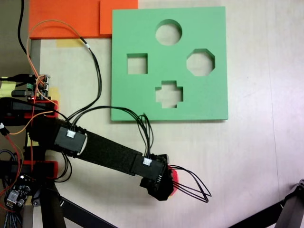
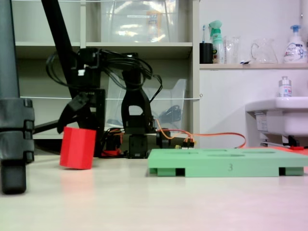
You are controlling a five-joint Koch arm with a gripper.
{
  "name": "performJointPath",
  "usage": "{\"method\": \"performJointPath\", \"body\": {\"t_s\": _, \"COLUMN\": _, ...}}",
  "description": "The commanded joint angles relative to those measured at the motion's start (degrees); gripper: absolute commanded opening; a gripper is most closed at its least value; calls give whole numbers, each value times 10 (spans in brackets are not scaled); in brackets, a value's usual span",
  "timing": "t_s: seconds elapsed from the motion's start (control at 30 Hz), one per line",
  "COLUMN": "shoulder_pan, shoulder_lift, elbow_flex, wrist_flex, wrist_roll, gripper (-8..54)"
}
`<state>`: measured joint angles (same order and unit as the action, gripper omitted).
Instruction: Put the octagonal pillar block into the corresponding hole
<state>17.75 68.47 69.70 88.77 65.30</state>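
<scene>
The octagonal pillar block [image 2: 77,148] is bright red and stands slightly tilted at the table surface, left of the green foam board [image 2: 226,166]. My gripper [image 2: 79,129] comes down over its top, one black jaw at its upper left corner and the other behind its right side, shut on it. From above, just a red sliver of the block [image 1: 175,183] peeks out beside the gripper [image 1: 166,186]. The corresponding hole [image 1: 200,61] is the eight-sided cut-out at the right of the board [image 1: 142,95], well above the gripper in this view.
The board also has a round [image 1: 168,32], a square [image 1: 137,63] and a cross-shaped cut-out [image 1: 169,93]. Orange foam sheets [image 1: 66,16] lie at the top left. Tripod legs [image 1: 289,209] stand at the lower right and a thick black post [image 2: 12,120] at the left.
</scene>
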Motion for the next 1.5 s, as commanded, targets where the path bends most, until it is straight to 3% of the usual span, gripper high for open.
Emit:
{"method": "performJointPath", "body": {"t_s": 0.0, "shoulder_pan": -14, "shoulder_lift": 46, "elbow_flex": 9, "wrist_flex": 11, "wrist_roll": 32, "gripper": 232}}
{"method": "performJointPath", "body": {"t_s": 0.33, "shoulder_pan": -104, "shoulder_lift": 163, "elbow_flex": -26, "wrist_flex": 54, "wrist_roll": 144, "gripper": 190}}
{"method": "performJointPath", "body": {"t_s": 0.63, "shoulder_pan": -281, "shoulder_lift": 166, "elbow_flex": -60, "wrist_flex": -72, "wrist_roll": 340, "gripper": 190}}
{"method": "performJointPath", "body": {"t_s": 1.03, "shoulder_pan": -435, "shoulder_lift": 14, "elbow_flex": -221, "wrist_flex": -148, "wrist_roll": 575, "gripper": 190}}
{"method": "performJointPath", "body": {"t_s": 1.47, "shoulder_pan": -495, "shoulder_lift": -67, "elbow_flex": -301, "wrist_flex": -187, "wrist_roll": 597, "gripper": 189}}
